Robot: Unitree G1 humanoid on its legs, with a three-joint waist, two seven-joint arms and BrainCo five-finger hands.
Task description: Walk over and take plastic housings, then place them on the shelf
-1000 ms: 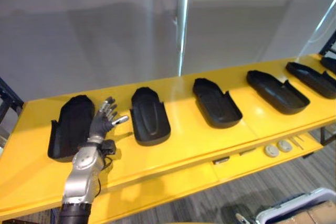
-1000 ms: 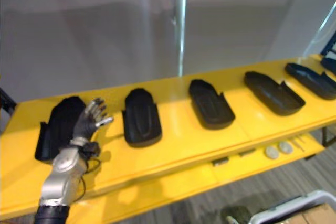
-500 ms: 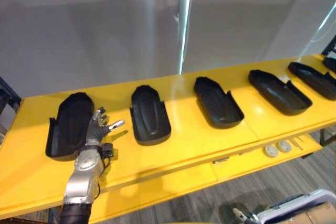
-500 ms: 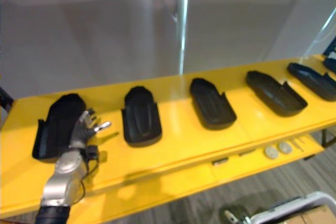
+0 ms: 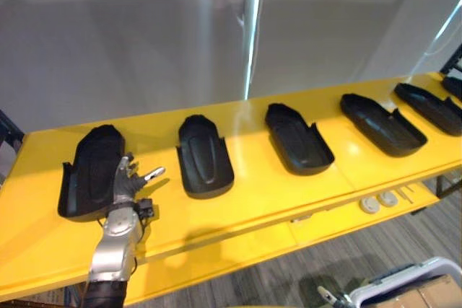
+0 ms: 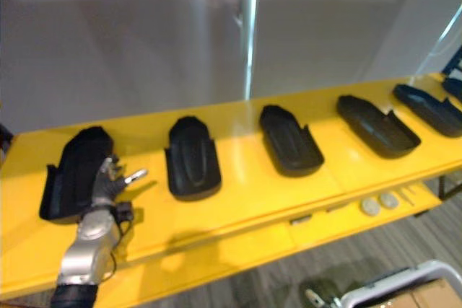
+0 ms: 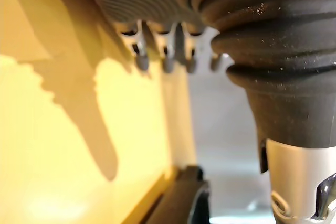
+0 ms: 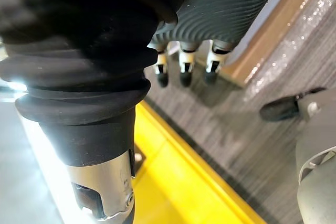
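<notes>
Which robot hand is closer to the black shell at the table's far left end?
Left. The left hand is at the leftmost housing's right rim, fingers spread; the right hand hangs low over the grey floor, well away from it.

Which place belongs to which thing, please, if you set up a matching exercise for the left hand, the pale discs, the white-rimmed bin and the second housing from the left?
1 left hand
2 pale discs
3 white-rimmed bin
4 second housing from the left

A on the grey floor
B on the yellow table's lower ledge
C next right of the leftmost housing
D at that housing's right edge

Pairs: 1-D, 2-B, 3-A, 4-C.
</notes>
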